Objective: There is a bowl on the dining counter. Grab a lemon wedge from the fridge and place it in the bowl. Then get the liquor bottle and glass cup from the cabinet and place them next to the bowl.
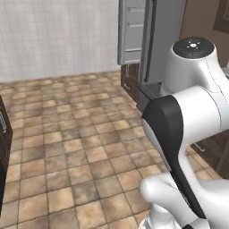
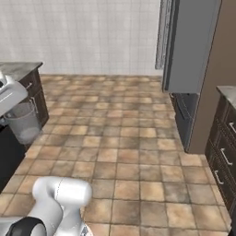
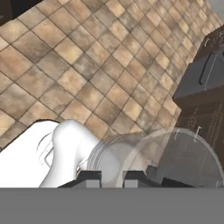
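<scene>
The tool [image 3: 112, 177] is pinching the glass cup [image 3: 148, 157] by its rim, carried over the tiled floor [image 3: 87, 65]. The fridge [image 2: 191, 50] stands ahead with one door swung open.

in the right base view the fridge [image 2: 191, 46] stood at the far right against the back wall [image 2: 83, 34], one door [image 2: 162, 32] swung out toward the room, with drawer units [image 2: 223, 152] nearer on the right. a counter [image 2: 18, 69] lay at the far left, and a glass cup [image 2: 23, 122] was in front of it, above the tiled floor [image 2: 120, 138]. in the hand view the glass cup [image 3: 153, 153] lay just beyond the gripper [image 3: 111, 178], above the floor.
</scene>
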You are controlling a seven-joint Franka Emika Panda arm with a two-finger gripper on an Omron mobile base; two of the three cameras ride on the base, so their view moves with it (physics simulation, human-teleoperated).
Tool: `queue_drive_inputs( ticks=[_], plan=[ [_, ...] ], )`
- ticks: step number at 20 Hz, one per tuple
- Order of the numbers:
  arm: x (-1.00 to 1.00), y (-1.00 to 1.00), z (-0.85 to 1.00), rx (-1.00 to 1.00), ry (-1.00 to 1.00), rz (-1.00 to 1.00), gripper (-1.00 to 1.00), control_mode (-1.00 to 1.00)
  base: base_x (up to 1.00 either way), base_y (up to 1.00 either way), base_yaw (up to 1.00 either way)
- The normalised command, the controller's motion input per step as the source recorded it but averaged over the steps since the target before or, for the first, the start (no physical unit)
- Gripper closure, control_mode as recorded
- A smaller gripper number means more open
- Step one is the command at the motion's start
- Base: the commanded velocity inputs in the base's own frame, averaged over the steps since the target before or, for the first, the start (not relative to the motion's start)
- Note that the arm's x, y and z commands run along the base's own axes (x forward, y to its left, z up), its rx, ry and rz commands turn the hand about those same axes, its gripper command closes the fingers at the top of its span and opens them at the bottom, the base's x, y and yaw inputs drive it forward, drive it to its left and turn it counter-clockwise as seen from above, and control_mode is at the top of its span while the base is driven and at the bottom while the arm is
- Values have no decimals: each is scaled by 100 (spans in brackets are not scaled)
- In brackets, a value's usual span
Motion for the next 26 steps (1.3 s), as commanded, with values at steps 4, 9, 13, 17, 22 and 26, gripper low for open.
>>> queue_drive_inputs(
  ticks=[4,9,13,17,22,26],
  plan=[
    [0,0,0,0,0,0,100,100,100,42,37],
    [0,0,0,0,0,0,100,100,100,8,25],
    [0,0,0,0,0,0,100,100,100,0,19],
    [0,0,0,0,0,0,100,100,100,0,18],
    [0,0,0,0,0,0,100,100,100,0,18],
    [0,0,0,0,0,0,100,100,100,0,17]
  ],
)
